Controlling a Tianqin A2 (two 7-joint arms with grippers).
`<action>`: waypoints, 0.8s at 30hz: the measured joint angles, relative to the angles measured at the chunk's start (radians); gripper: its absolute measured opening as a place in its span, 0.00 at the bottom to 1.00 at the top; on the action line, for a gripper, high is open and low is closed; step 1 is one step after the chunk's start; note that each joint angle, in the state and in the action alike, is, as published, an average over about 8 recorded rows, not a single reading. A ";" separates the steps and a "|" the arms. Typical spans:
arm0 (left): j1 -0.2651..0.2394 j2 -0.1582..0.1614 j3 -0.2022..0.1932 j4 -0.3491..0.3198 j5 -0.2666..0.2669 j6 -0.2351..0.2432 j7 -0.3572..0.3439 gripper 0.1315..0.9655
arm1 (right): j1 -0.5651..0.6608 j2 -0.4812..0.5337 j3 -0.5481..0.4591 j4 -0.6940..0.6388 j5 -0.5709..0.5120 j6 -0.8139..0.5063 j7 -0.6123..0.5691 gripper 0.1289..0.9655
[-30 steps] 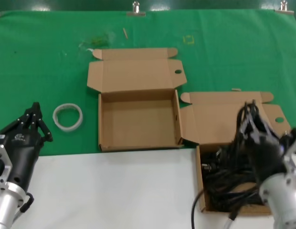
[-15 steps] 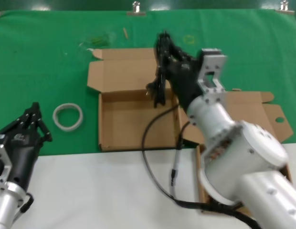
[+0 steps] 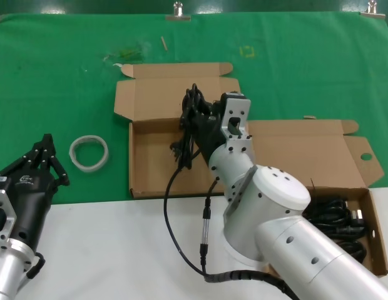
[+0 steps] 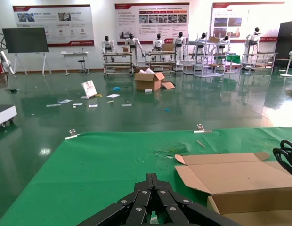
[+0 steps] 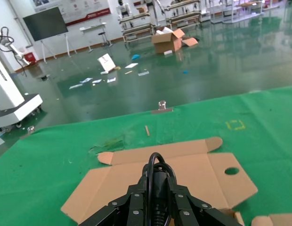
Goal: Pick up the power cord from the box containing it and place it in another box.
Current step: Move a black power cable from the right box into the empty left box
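Observation:
My right gripper (image 3: 193,115) is shut on the power cord (image 3: 171,197) and holds it above the empty wider cardboard box (image 3: 153,165). The cord's looped end sticks out past the fingertips, and its length hangs down over the box, one plug end (image 3: 205,226) dangling. In the right wrist view the gripper (image 5: 157,181) clamps the cord (image 5: 155,165) over that box's open lid (image 5: 193,172). The squarer box (image 3: 377,240) at the right holds several other black cables (image 3: 335,215). My left gripper (image 3: 46,142) is shut and empty at the left; it shows shut in its wrist view (image 4: 152,178).
A white tape ring (image 3: 89,153) lies on the green cloth (image 3: 56,75) left of the empty box. Both boxes have their lids folded open towards the back. The white table front (image 3: 119,244) lies below the boxes. My right arm covers the gap between the boxes.
My right gripper lifted the cord out of the right box, swung left over the middle box, then came lower and slightly left. The left arm has not moved.

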 joint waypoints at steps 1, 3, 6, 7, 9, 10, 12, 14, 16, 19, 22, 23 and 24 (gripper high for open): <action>0.000 0.000 0.000 0.000 0.000 0.000 0.000 0.01 | 0.000 -0.002 -0.005 -0.004 -0.006 0.007 0.015 0.10; 0.000 0.000 0.000 0.000 0.000 0.000 0.000 0.01 | -0.001 -0.006 -0.014 -0.010 -0.015 0.020 0.043 0.10; 0.000 0.000 0.000 0.000 0.000 0.000 0.000 0.01 | -0.004 -0.008 -0.030 -0.015 -0.026 0.038 0.080 0.11; 0.000 0.000 0.000 0.000 0.000 0.000 0.000 0.01 | -0.005 -0.009 -0.035 -0.016 -0.029 0.044 0.093 0.11; 0.000 0.000 0.000 0.000 0.000 0.000 0.000 0.01 | -0.007 -0.009 -0.043 -0.018 -0.035 0.053 0.115 0.12; 0.000 0.000 0.000 0.000 0.000 0.000 0.000 0.01 | -0.008 -0.010 -0.047 -0.018 -0.038 0.057 0.124 0.13; 0.000 0.000 0.000 0.000 0.000 0.000 0.000 0.01 | -0.009 -0.010 -0.052 -0.017 -0.042 0.062 0.140 0.14; 0.000 0.000 0.000 0.000 0.000 0.000 0.000 0.01 | -0.010 -0.010 -0.053 -0.012 -0.044 0.066 0.150 0.15; 0.000 0.000 0.000 0.000 0.000 0.000 0.000 0.01 | -0.013 -0.009 -0.049 0.000 -0.045 0.067 0.150 0.18; 0.000 0.000 0.000 0.000 0.000 0.000 0.000 0.01 | -0.024 -0.003 -0.032 0.043 -0.047 0.065 0.139 0.23; 0.000 0.000 0.000 0.000 0.000 0.000 0.000 0.01 | -0.043 0.015 -0.006 0.129 -0.060 0.051 0.121 0.26; 0.000 0.000 0.000 0.000 0.000 0.000 0.000 0.01 | -0.052 0.025 0.004 0.167 -0.067 0.043 0.117 0.28; 0.000 0.000 0.000 0.000 0.000 0.000 0.000 0.01 | -0.060 0.035 0.013 0.206 -0.075 0.034 0.113 0.31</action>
